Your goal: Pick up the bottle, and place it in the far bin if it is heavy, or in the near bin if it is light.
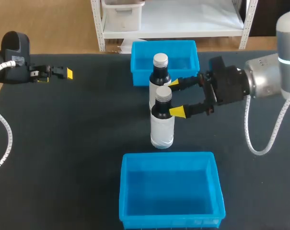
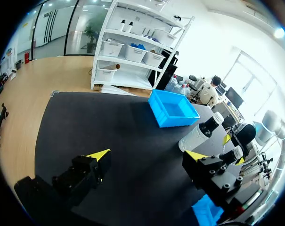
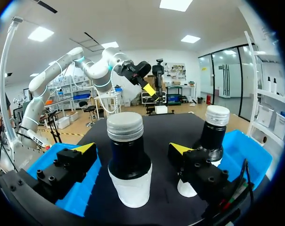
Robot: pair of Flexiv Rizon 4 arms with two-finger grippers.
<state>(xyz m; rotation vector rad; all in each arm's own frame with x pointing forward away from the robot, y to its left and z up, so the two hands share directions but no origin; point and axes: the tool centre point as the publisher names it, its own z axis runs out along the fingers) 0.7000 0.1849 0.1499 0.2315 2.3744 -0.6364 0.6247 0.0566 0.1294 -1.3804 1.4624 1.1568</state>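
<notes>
Your right gripper (image 1: 176, 97) comes in from 3 o'clock with its fingers apart, one on each side of the nearer bottle (image 1: 162, 127) at neck height. The right wrist view shows a gap on both sides, so it is open and lined up, not gripping. That bottle stands upright mid-table (image 1: 87, 134). The near bin (image 1: 168, 154) is at its 6 o'clock, and a second bottle (image 1: 160, 72) is just behind it at 12 o'clock, in front of the far bin (image 1: 189, 62). One finger sits between the two bottles, probably to single out the front one. You'll only judge the weight after closing and lifting. Your left gripper (image 1: 53, 73) is parked open at 9 o'clock, well clear.
</notes>
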